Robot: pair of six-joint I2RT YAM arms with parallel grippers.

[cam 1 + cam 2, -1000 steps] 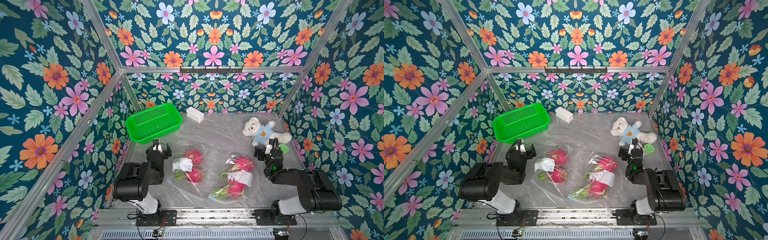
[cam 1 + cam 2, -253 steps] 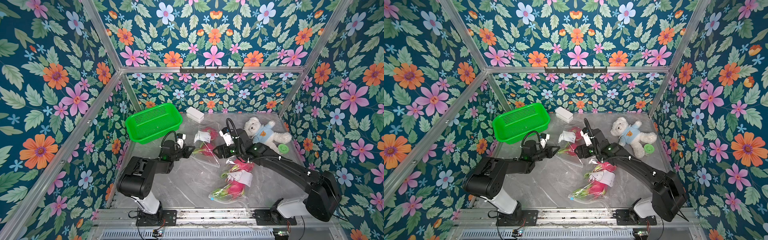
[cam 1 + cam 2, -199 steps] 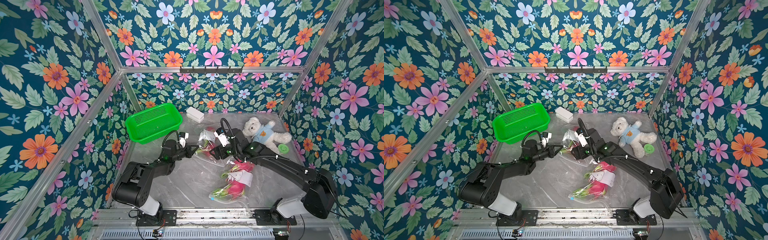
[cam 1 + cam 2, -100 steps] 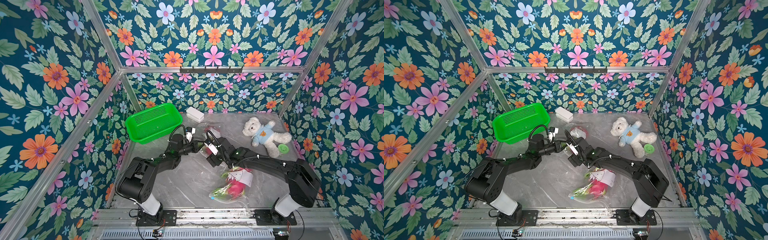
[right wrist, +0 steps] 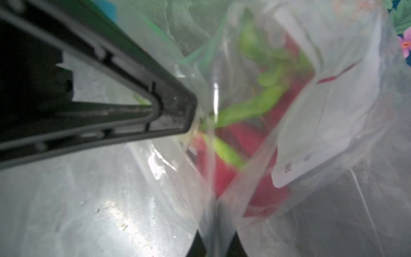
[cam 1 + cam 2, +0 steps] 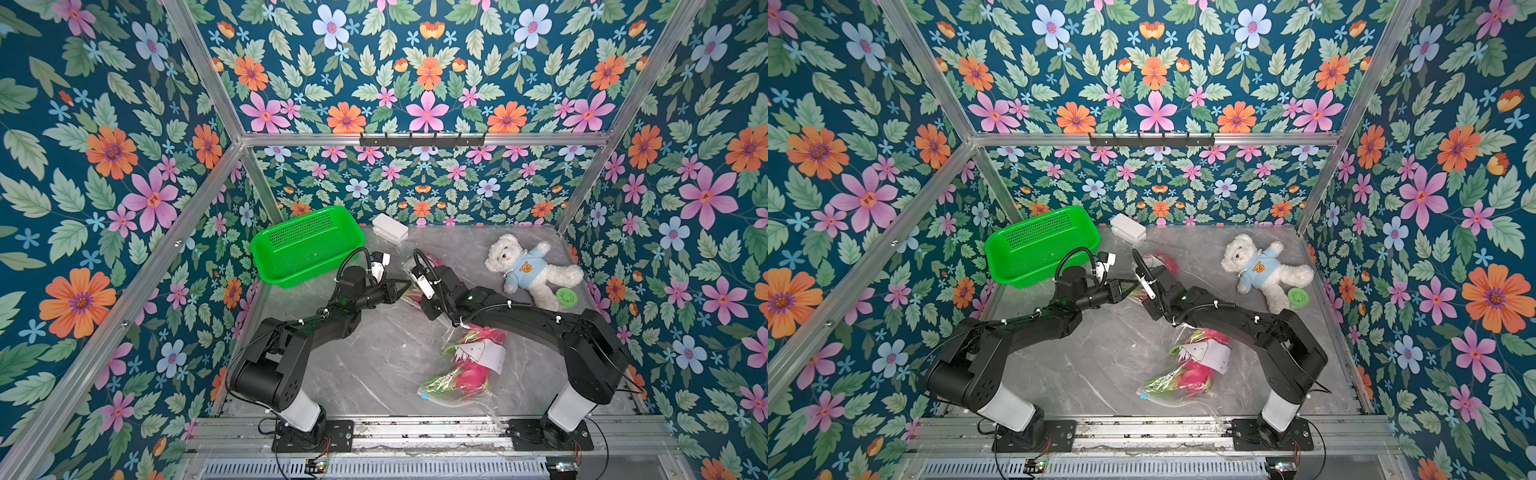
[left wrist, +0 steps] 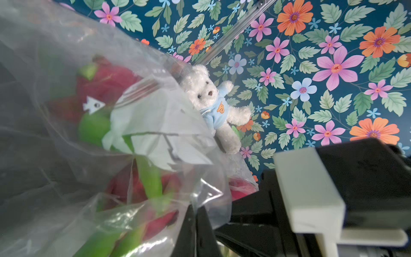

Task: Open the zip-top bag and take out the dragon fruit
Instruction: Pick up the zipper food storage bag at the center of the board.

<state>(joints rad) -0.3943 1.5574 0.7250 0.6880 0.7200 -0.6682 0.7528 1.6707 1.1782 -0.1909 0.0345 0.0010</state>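
Far back in the middle, between the 2 arms: far zip-top bag [image 7: 66, 55], clear and crinkly, with pink dragon fruit [image 7: 106, 82] showing through. Looks held up off the gray table [image 6: 374, 365]. Down near the right arm, flat on the table: near zip-top bag [image 6: 478, 353], with more pink fruit inside, not touched by either arm.

Squeezed tight shut: right gripper [image 5: 216, 247], with a fold of the far bag's thin plastic pinched between the tips. Right up against the same bag from the left: left gripper [image 6: 401, 286]. Nearly shut, but cannot tell if pinching any plastic.

Probably soft, slippery plastic, quick to slide out of a pinch and easy to rip. Best to grab the 2 lips by the zip edge, 1 lip for each gripper, then pull apart slowly. Fruit likely a bit heavy for so thin a bag, so bound to sag and swing. Likely firm in the body and bendy at the green tips. Better to hold round the fat pink middle, not by a leafy tip.
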